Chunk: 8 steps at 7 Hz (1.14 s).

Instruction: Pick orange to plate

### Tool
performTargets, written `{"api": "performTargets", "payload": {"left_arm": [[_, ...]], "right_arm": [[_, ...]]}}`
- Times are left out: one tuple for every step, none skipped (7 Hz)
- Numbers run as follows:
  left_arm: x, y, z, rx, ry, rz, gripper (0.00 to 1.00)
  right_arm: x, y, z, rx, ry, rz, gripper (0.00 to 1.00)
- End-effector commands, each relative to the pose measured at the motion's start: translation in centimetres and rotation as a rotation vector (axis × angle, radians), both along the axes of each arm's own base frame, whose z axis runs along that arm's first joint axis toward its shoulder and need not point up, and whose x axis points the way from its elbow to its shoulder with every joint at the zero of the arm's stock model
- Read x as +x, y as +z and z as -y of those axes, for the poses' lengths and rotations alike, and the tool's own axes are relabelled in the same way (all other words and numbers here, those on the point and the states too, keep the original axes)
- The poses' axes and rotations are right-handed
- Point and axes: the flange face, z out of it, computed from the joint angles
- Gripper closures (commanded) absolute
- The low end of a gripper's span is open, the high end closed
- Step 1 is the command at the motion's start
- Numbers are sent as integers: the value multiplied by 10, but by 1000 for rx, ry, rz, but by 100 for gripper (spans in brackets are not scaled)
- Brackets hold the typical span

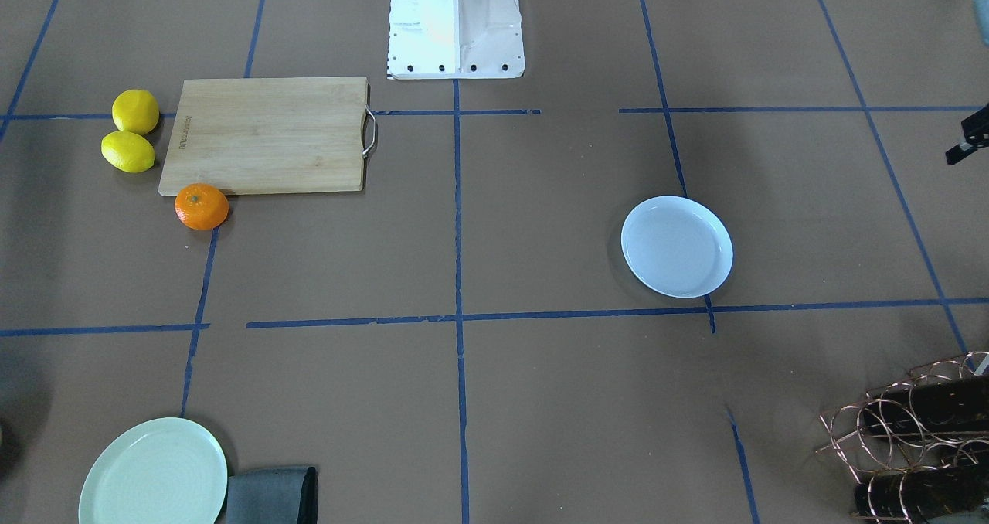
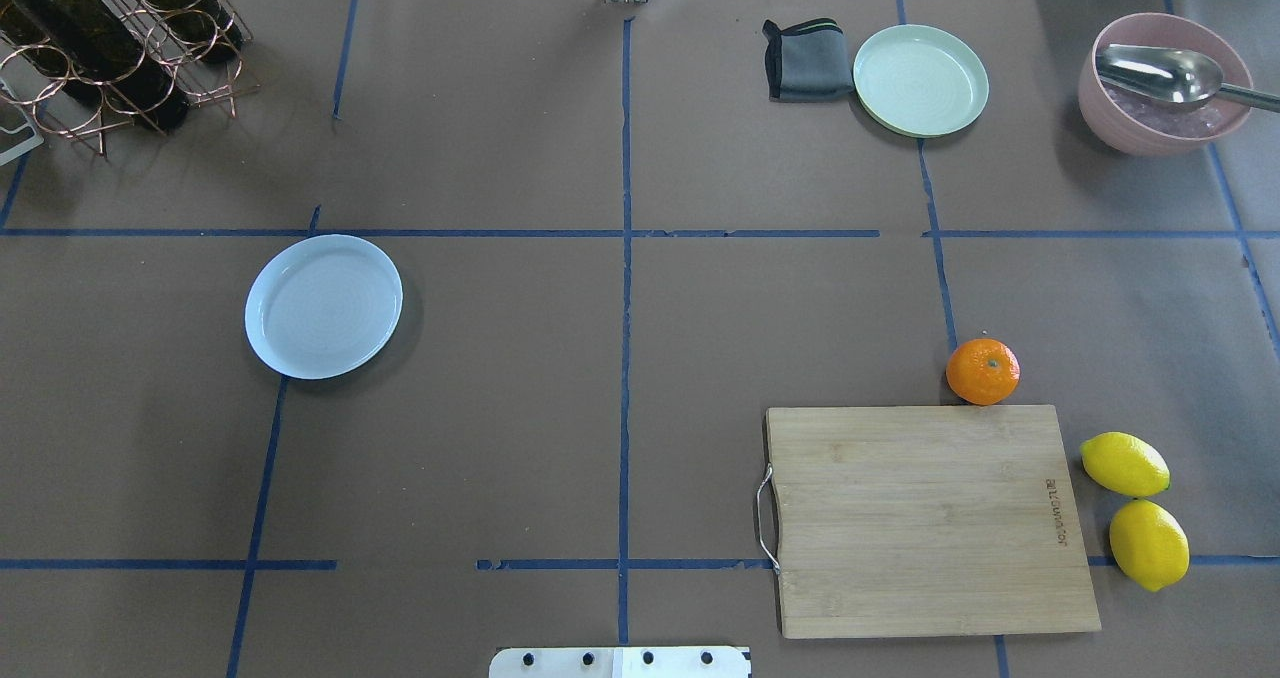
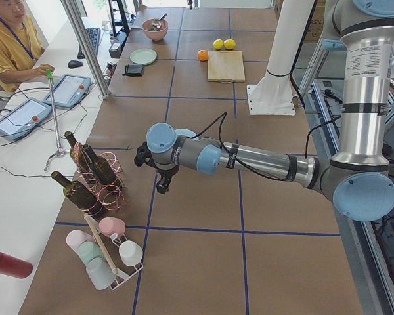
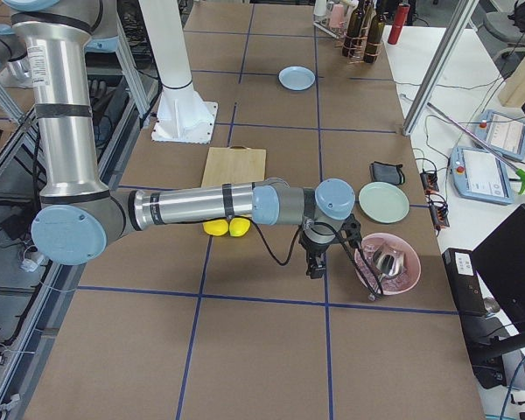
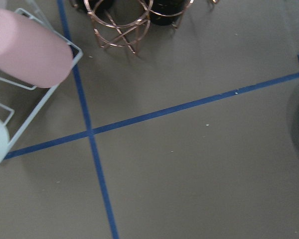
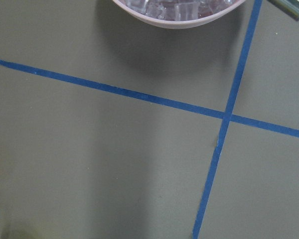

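Orange point(image 2: 983, 371) sits beside the cutting board point(image 2: 925, 518) at overhead frame right, plate point(image 2: 323, 305) well apart at left; left pincer point(image 3: 163, 187) and right pincer point(image 4: 316, 268) are wide open.

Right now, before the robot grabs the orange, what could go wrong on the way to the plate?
The orange sits right at the cutting board's edge, so a grab could bump the board and send the round fruit rolling. The bluish plate lies far across the table, a long carry where it might slip. The green plate is closer and could be mistaken for it.
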Motion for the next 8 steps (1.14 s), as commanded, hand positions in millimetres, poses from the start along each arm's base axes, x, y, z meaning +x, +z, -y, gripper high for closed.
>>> {"api": "performTargets", "payload": {"left_arm": [[100,-8,-4,-54,-108,24,0],[150,-16,-10,-106,-163,17,0],[163,-13,-4,-119,-164,13,0],[192,-21,-2,-150,-151,8,0],[227,-37,-1,-146,-173,21,0],[240,-42,-1,-142,-167,21,0],[247,-44,-3,-140,-155,20,0],[281,-51,-10,-156,-123,18,2]], "right_arm": [[-14,-3,0,4,-26,4,0],[-17,-3,0,3,-30,4,0],[-17,-3,0,3,-32,4,0],[-19,-1,0,2,-36,4,0],[-19,-2,0,5,-38,4,0],[-19,4,-2,-4,-42,2,0],[-22,6,-3,-10,-45,-2,0],[-23,6,-3,-12,-45,-1,0]]}}
